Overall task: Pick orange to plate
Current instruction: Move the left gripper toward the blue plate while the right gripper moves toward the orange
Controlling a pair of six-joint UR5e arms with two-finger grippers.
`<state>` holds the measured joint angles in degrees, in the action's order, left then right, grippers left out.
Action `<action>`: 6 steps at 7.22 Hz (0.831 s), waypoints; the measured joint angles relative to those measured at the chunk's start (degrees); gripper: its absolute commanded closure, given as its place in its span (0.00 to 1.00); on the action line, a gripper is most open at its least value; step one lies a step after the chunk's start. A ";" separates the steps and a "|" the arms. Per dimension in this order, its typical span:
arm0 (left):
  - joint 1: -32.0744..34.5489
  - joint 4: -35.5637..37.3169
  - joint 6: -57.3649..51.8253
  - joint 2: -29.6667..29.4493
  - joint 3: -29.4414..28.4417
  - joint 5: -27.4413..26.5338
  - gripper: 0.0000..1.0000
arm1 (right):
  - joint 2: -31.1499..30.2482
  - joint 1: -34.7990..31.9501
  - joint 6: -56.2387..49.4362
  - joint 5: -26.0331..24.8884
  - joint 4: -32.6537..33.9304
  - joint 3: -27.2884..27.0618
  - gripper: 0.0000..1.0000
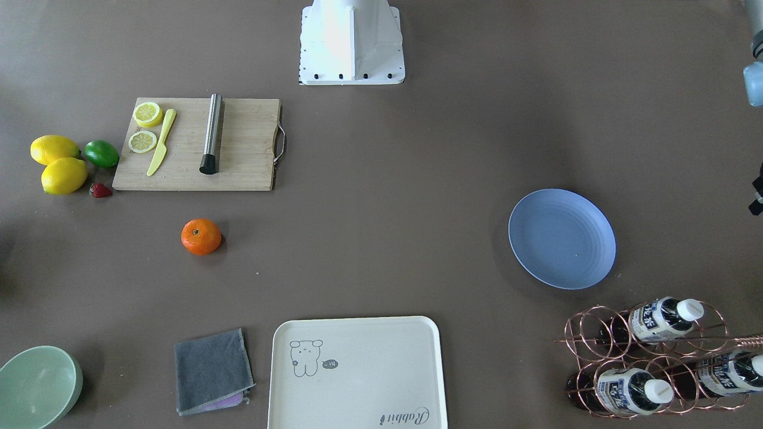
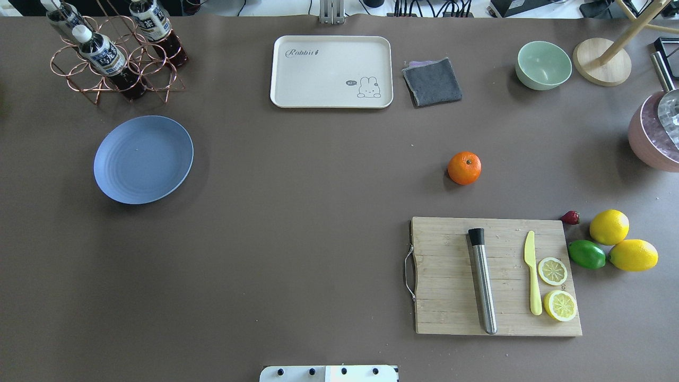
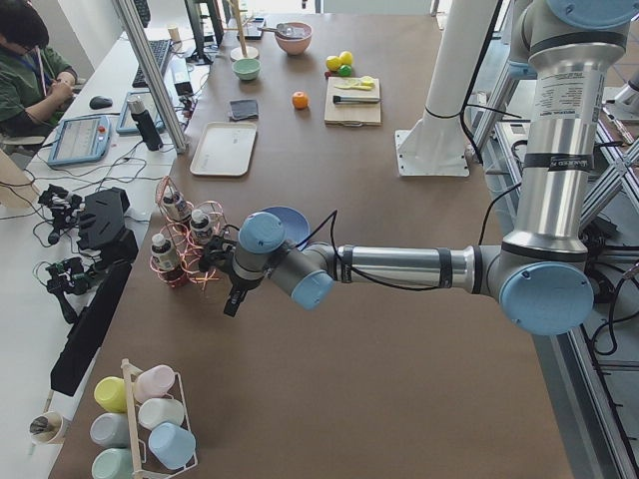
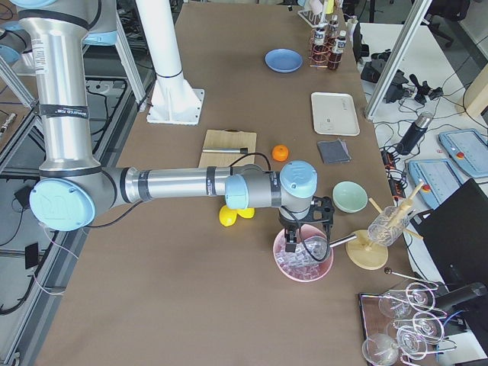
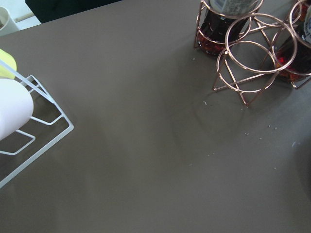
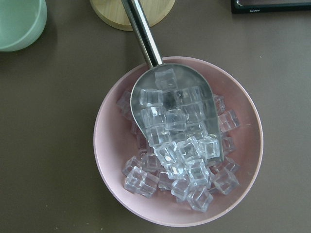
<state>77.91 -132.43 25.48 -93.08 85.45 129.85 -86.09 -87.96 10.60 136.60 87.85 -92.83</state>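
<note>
Brown table: orange lies right of centre in overhead view, nearer right gripper; it is wide open.

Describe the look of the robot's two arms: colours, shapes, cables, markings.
Both the left arm and the right arm are silver metal tubes joined by round housings with pale blue caps. Black bands ring the tubes, and each upright section carries a small printed label. A thin black cable loops along each forearm. The left gripper and right gripper are black.
</note>
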 measured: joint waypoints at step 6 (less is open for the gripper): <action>-19.24 -15.99 30.10 -0.04 -1.38 -11.72 0.02 | 4.32 8.61 17.38 -0.19 -0.11 -5.86 0.00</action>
<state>58.67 -148.42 55.57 -93.12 84.07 118.13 -81.76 -79.35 27.98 136.41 87.75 -98.69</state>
